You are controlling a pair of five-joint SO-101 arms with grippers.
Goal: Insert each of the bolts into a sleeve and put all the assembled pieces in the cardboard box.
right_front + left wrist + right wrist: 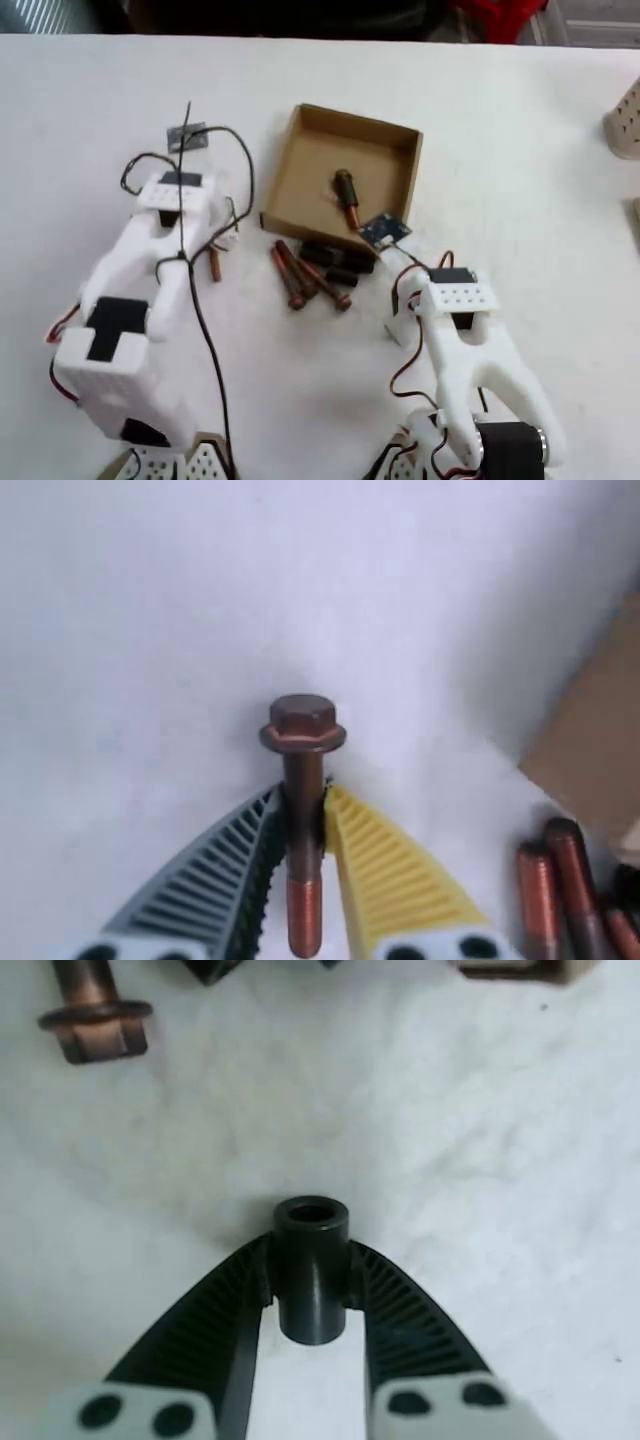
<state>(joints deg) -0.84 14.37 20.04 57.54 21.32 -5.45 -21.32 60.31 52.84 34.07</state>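
My left gripper [303, 798] is shut on the shank of a copper bolt [303, 730], whose hex head points away from it, just above the white table. In the high view that bolt [214, 264] lies left of the cardboard box [300, 180]. Close over the table, my right gripper [310, 1255] is shut on a black sleeve [311, 1222] with its open bore facing up. Inside the box lies one bolt in a sleeve [347, 197]. Loose bolts [292, 275] and black sleeves [340, 262] lie in front of the box.
A bolt head [95, 1020] lies beyond the right gripper. More bolts [548, 890] and the box corner [600, 730] are near the left gripper. Black cables [205, 330] trail over the left arm. A beige perforated object [625, 120] stands at the far right.
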